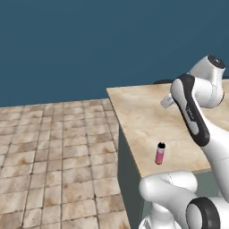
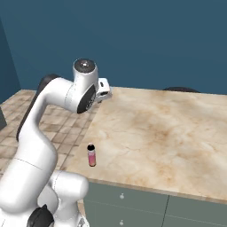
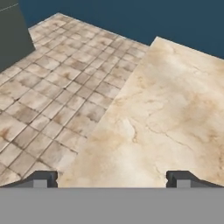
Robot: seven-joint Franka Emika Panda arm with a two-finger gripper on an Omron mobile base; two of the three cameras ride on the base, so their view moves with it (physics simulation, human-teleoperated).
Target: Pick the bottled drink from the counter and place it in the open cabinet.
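Note:
The bottled drink (image 1: 160, 153) (image 2: 91, 155) stands upright near the front left corner of the counter (image 1: 143, 120) (image 2: 155, 133); it is pink with a dark cap. My gripper (image 3: 113, 180) is open, its two dark fingertips (image 3: 41, 179) far apart with nothing between them. It looks down over the counter's (image 3: 170, 109) left edge and the floor. The hand (image 2: 103, 88) (image 1: 166, 101) hangs high above the counter's back left part, well behind the bottle and apart from it. The open cabinet is out of view.
Tan tiled floor (image 1: 58, 147) lies left of the counter. A dark rounded object (image 2: 179, 89) sits at the counter's far edge. A dark grey-green block (image 3: 13, 30) stands on the floor at far left. Drawer fronts (image 2: 128, 204) run below the countertop.

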